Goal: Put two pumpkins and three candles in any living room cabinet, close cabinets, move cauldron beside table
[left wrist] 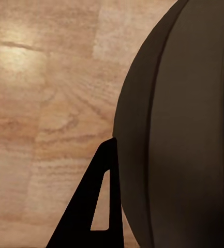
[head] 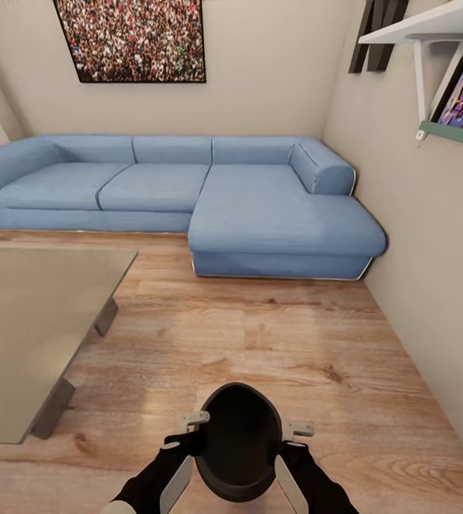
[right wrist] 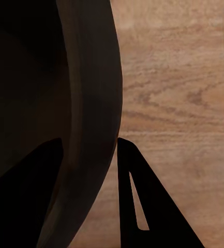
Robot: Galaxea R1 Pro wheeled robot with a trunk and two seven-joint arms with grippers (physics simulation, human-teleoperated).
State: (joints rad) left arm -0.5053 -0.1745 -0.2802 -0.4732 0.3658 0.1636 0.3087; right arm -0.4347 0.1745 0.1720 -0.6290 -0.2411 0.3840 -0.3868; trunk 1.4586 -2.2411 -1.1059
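Both arms reach forward and inward from the bottom edge of the head view, black sleeves with pale forearm panels, converging on the cauldron (head: 237,442) held between them above the wooden floor (head: 274,335). The pot is tipped so that its wide round mouth faces up toward the camera, its dark interior open to view.

The left gripper (head: 192,430) sits at the pot's left rim, with a pale grey finger sticking out just beside the wall. In the left wrist view one dark triangular finger (left wrist: 93,206) lies against the outside of the cauldron (left wrist: 179,129); the other finger is out of sight, so the gripper appears clamped over the rim with the wall between its fingers.

The right gripper (head: 290,437) mirrors it on the opposite rim. In the right wrist view one finger (right wrist: 143,201) lies outside the wall of the cauldron (right wrist: 93,103) and the other shows as a dark shape inside the pot, so this gripper is closed on the rim with the wall pinched between.

The bench (head: 38,335), a low grey glass-topped coffee table with metal wedge legs, stands on the left of the head view, near the cauldron but apart from it, with a strip of floor between. Beyond it a blue corner sofa (head: 188,193) runs along the far wall under a framed crowd picture (head: 135,39). A white wall shelf (head: 438,28) hangs on the right-hand wall.
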